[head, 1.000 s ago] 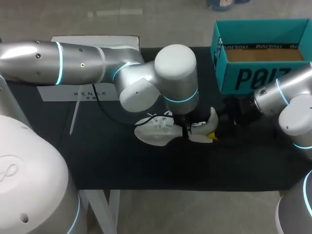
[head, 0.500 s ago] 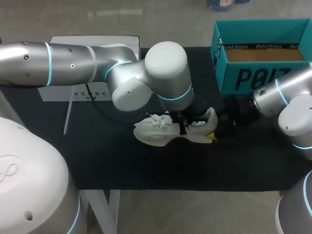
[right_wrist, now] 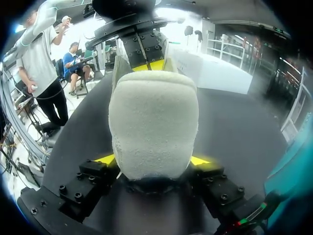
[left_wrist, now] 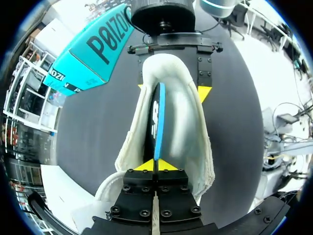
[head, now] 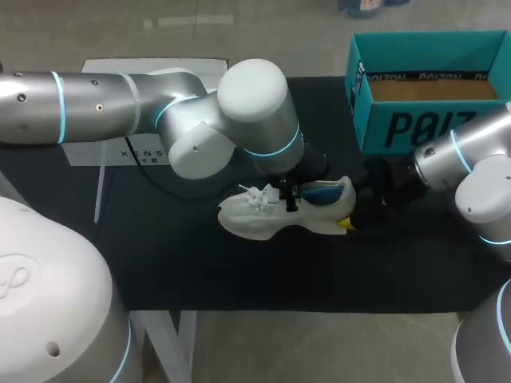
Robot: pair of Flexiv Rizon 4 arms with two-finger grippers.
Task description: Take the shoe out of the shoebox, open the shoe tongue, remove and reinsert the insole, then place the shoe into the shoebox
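Shoe out of its box, insole step in hand

The white shoe (head: 271, 217) lies on the worktop (head: 200, 263) near the open shoebox (head: 415, 128). The right fingers (right_wrist: 105, 159) clamp its heel. The left fingers (left_wrist: 145, 166) pinch the blue insole (left_wrist: 157, 117), on edge inside. Reseating and boxing seem left. One shoe, one insole, one shoebox.

The left arm (head: 120, 104) and right arm (head: 479, 167) are wearing smooth silver-grey shells with rounded pale joint caps, and thin cyan rings (head: 57, 108) are glowing at the joints. A black cable (head: 157, 174) is hanging by the left arm. The left gripper (left_wrist: 155, 165) and right gripper (right_wrist: 152, 159) are showing black fingers (left_wrist: 139, 198) studded with dark screws and ending in bright yellow tips.
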